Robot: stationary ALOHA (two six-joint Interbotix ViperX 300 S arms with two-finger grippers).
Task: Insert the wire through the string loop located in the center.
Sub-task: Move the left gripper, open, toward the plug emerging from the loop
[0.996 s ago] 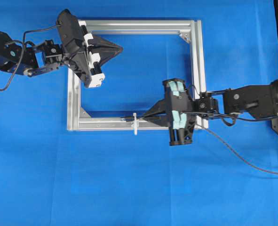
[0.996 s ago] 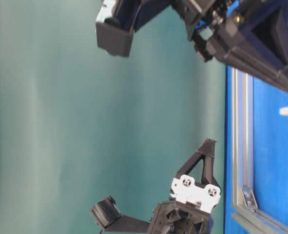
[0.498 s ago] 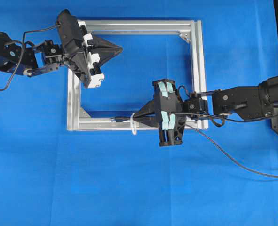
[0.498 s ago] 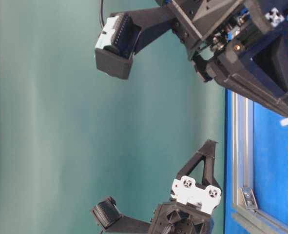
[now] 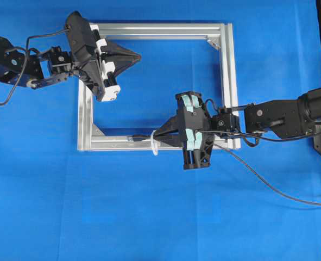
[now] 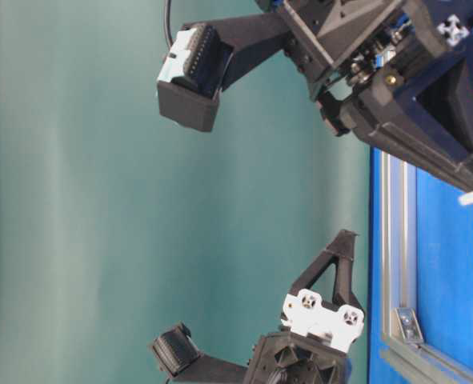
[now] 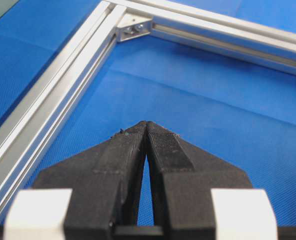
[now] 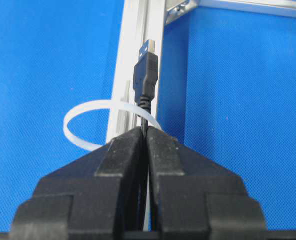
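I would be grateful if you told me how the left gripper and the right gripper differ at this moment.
The left gripper is shut on nothing, while the right gripper is shut on the wire. The left gripper hangs over the upper left part of the silver frame; the right gripper sits at the frame's lower bar, at the string loop, with the plug already through it. Both have black fingers pressed together.

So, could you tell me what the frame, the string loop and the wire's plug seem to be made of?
Frame: probably extruded aluminium, going by its matte silver sheen and lengthwise grooves.
String loop: likely thin plastic, translucent white and holding a springy flat-band curve, like a cable tie.
Wire: the plug looks like matte black moulded plastic or rubber, with a small shiny metal tip.
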